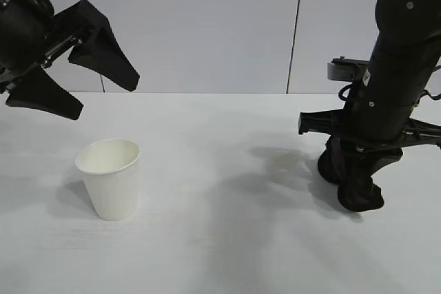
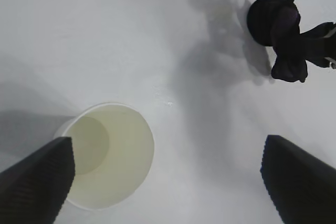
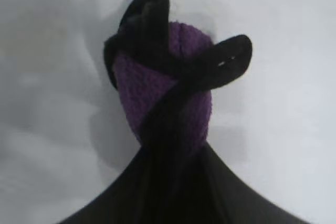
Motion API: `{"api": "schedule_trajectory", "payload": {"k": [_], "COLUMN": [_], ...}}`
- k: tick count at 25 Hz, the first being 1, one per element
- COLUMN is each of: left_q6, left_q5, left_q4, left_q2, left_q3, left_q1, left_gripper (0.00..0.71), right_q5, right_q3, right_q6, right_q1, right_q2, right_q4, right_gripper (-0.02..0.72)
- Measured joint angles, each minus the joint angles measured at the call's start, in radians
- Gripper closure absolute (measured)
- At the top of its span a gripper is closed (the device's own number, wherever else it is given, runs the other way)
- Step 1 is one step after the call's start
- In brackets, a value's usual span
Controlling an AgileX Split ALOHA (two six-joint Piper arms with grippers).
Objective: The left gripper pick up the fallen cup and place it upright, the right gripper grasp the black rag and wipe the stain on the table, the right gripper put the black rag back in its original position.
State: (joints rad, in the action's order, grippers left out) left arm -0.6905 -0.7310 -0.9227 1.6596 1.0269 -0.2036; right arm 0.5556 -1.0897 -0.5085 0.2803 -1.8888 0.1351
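White paper cup [image 1: 109, 177] stands upright, mouth up, on the white table [image 1: 220, 239], left side. Left gripper [image 1: 74, 77] hangs above it, apart from it, 2 fingers spread wide, nothing held. Right gripper [image 1: 358, 170] points down at the table's right side with the black rag [image 1: 355, 184] bunched between its fingers, rag bottom touching the table; fingers look closed around the cloth, but how tight, can't tell. Right wrist view shows purple patches on the rag [image 3: 168, 93]. Faint yellowish stain [image 2: 223, 17] just beside the rag.
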Motion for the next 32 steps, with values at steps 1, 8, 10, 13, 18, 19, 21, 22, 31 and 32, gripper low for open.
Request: {"api": "schedule_trajectory", "payload": {"k": [1, 8, 10, 13, 18, 19, 21, 22, 31, 32], "left_q6": [0.000, 0.000, 0.000, 0.000, 0.000, 0.000, 0.000, 0.000, 0.000, 0.000], "left_q5": [0.000, 0.001, 0.001, 0.001, 0.001, 0.001, 0.001, 0.001, 0.001, 0.001], "left_q4": [0.000, 0.000, 0.000, 0.000, 0.000, 0.000, 0.000, 0.000, -0.001, -0.001], "left_q2": [0.000, 0.000, 0.000, 0.000, 0.000, 0.000, 0.000, 0.000, 0.000, 0.000], "left_q3": [0.000, 0.000, 0.000, 0.000, 0.000, 0.000, 0.000, 0.000, 0.000, 0.000], "left_q1": [0.000, 0.000, 0.000, 0.000, 0.000, 0.000, 0.000, 0.000, 0.000, 0.000], "left_gripper": [0.017, 0.017, 0.017, 0.017, 0.017, 0.017, 0.017, 0.017, 0.017, 0.017], "right_q5": [-0.001, 0.068, 0.093, 0.111, 0.158, 0.163, 0.164, 0.163, 0.156, 0.156], "right_q3": [-0.002, -0.033, -0.050, -0.062, -0.064, -0.064, -0.064, -0.064, -0.064, -0.064], "right_q6": [0.003, 0.078, 0.099, 0.167, 0.297, 0.304, 0.312, 0.312, 0.315, 0.315], "right_q1": [0.000, 0.000, -0.003, -0.024, -0.047, -0.047, -0.047, -0.047, -0.047, -0.047], "right_q2": [0.000, 0.034, 0.071, 0.143, 0.198, 0.198, 0.198, 0.198, 0.198, 0.198], "right_q4": [-0.013, -0.071, -0.111, -0.224, -0.372, -0.379, -0.384, -0.385, -0.386, -0.386], "right_gripper": [0.458, 0.059, 0.054, 0.052, 0.051, 0.051, 0.051, 0.051, 0.051, 0.051]}}
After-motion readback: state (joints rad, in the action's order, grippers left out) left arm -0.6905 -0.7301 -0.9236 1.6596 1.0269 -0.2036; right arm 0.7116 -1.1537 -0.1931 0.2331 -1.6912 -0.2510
